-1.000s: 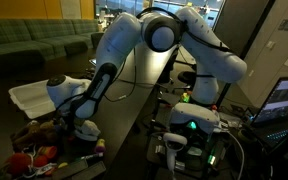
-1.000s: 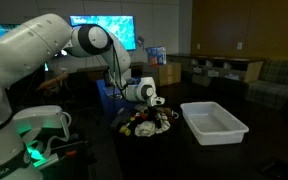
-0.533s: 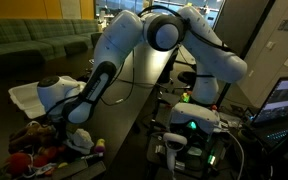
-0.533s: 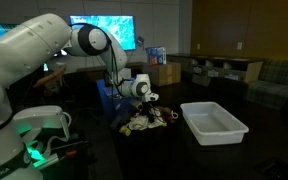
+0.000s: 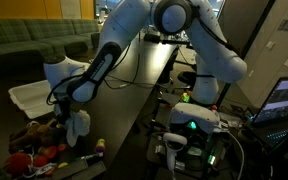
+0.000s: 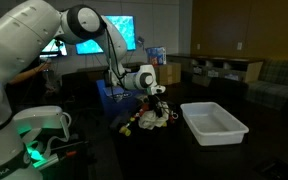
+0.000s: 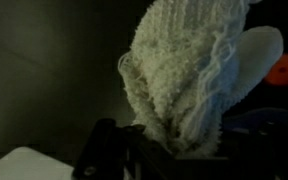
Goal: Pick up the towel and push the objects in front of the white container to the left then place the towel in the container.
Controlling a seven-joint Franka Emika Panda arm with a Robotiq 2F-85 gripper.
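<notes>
My gripper (image 5: 72, 106) is shut on a white knitted towel (image 5: 79, 128) and holds it above the table. In the wrist view the towel (image 7: 184, 70) fills the middle, pinched between the dark fingers (image 7: 174, 150). In an exterior view the gripper (image 6: 156, 93) holds the towel (image 6: 152, 115) over a heap of small coloured objects (image 6: 142, 125). The white container (image 6: 214, 122) stands beside that heap; it also shows in an exterior view (image 5: 32, 97) behind the gripper. The objects (image 5: 39, 150) lie in front of the container, under and beside the towel.
The dark table (image 6: 184, 155) runs under everything. A lit robot base (image 5: 192, 125) and cables stand next to the table. A laptop (image 5: 284, 100) sits at the edge. Sofas and screens are in the background. A white object corner (image 7: 24, 165) shows in the wrist view.
My gripper has risen from the heap of objects with the towel in it; the towel now hangs from the gripper.
</notes>
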